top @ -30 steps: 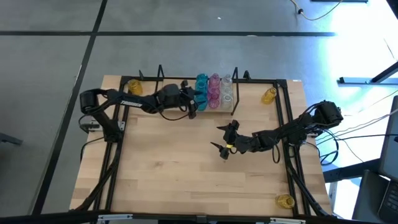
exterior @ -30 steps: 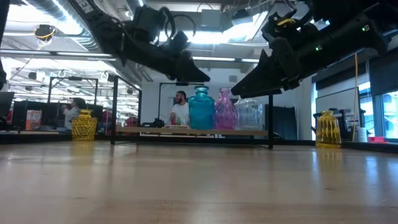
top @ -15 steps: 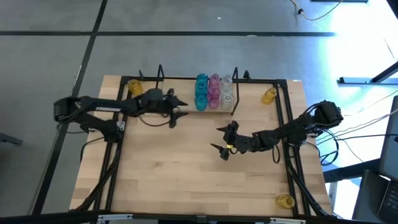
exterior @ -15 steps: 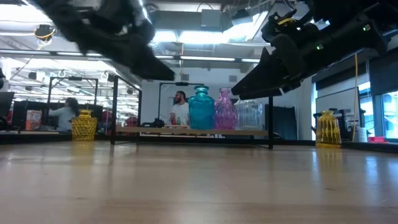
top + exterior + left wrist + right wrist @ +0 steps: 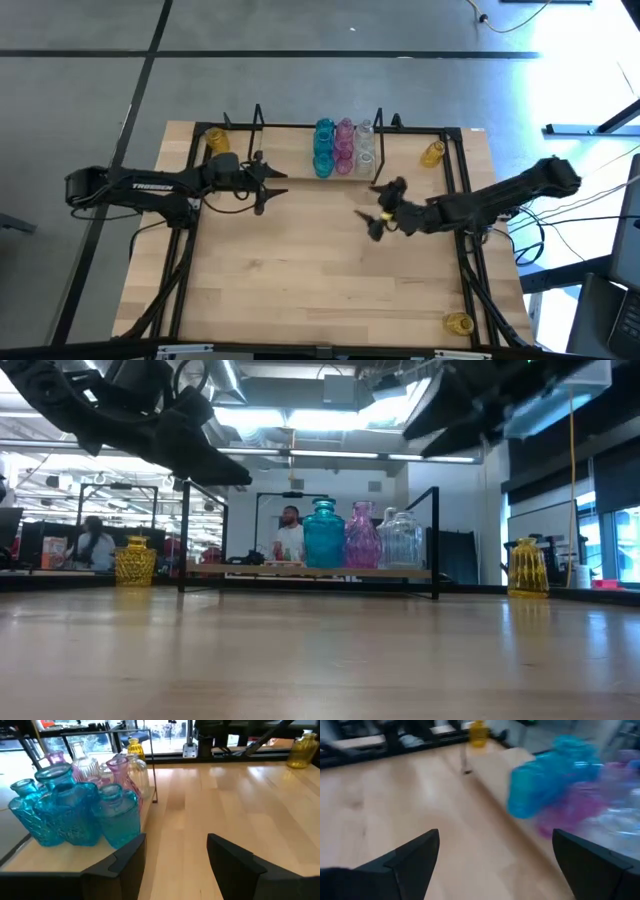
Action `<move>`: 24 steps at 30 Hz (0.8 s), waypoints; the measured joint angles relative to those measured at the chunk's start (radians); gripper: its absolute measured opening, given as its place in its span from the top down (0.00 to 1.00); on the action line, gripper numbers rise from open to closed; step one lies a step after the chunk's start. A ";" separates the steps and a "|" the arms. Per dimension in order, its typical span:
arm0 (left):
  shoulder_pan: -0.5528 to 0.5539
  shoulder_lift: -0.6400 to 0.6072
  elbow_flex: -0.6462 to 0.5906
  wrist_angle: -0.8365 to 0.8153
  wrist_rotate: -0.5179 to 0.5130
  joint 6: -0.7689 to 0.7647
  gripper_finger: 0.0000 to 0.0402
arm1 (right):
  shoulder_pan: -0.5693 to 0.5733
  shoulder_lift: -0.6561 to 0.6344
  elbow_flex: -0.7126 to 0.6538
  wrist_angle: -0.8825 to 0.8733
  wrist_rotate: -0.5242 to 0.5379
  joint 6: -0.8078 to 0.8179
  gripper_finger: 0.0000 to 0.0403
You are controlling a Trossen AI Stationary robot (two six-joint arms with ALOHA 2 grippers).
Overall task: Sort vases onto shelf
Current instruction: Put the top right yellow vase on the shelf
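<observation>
1. Two arms work at the wooden table (image 5: pixel 320 270). The left gripper (image 5: pixel 268 183) hangs over the table to the left of the vases on the shelf; the right gripper (image 5: pixel 383 207) hangs over the table in front of the shelf's right end.
2. The left gripper's jaws stand partly apart with nothing between them. The right gripper's jaws are spread wide, and they too hold nothing.
3. One shelf (image 5: pixel 290 160), a low light-wood board with a black wire frame at each short end, lies along the table's far edge.
4. On its right half the vases stand packed together in colour rows: teal vases (image 5: pixel 324 146), then pink vases (image 5: pixel 344 145), then clear vases (image 5: pixel 364 144) nearest the right frame.
5. The left wrist view shows at least three teal vases, ribbed and bottle-shaped; exact counts of pink and clear cannot be told.
6. Three yellow vases stand off the shelf: one (image 5: pixel 217 140) at the far left of the table, one (image 5: pixel 432 153) at the far right, one (image 5: pixel 458 323) at the near right corner.
</observation>
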 joint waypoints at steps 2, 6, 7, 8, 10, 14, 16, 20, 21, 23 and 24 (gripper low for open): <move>0.000 0.000 0.000 0.000 -0.024 -0.001 0.50 | 0.000 -0.055 0.038 -0.114 0.037 0.047 0.09; 0.000 0.000 0.000 0.005 -0.085 -0.004 0.50 | -0.056 -0.141 0.095 -0.380 0.078 0.224 0.09; 0.000 0.000 0.000 0.005 -0.091 -0.005 0.50 | -0.084 -0.157 0.103 -0.461 0.068 0.275 0.09; 0.000 0.000 0.000 0.003 -0.093 -0.004 0.50 | -0.118 -0.163 0.111 -0.537 0.062 0.315 0.09; -0.001 0.000 0.000 -0.008 -0.089 -0.004 0.50 | -0.194 -0.177 0.132 -0.655 0.042 0.375 0.09; 0.000 0.000 0.000 -0.015 -0.089 -0.003 0.50 | -0.385 -0.179 0.146 -0.813 -0.003 0.400 0.09; 0.000 0.001 0.000 -0.016 -0.089 -0.003 0.50 | -0.488 -0.176 0.142 -0.861 -0.056 0.398 0.09; 0.000 0.001 0.000 -0.017 -0.090 -0.002 0.50 | -0.669 -0.156 0.143 -0.880 -0.151 0.328 0.09; 0.000 0.001 0.000 -0.017 -0.090 -0.001 0.50 | -0.708 -0.154 0.143 -0.879 -0.157 0.308 0.09; 0.000 0.001 0.000 -0.017 -0.090 0.000 0.50 | -0.779 -0.148 0.143 -0.871 -0.158 0.265 0.09; 0.000 0.001 0.000 -0.017 -0.090 0.000 0.50 | -0.812 -0.144 0.143 -0.867 -0.166 0.245 0.09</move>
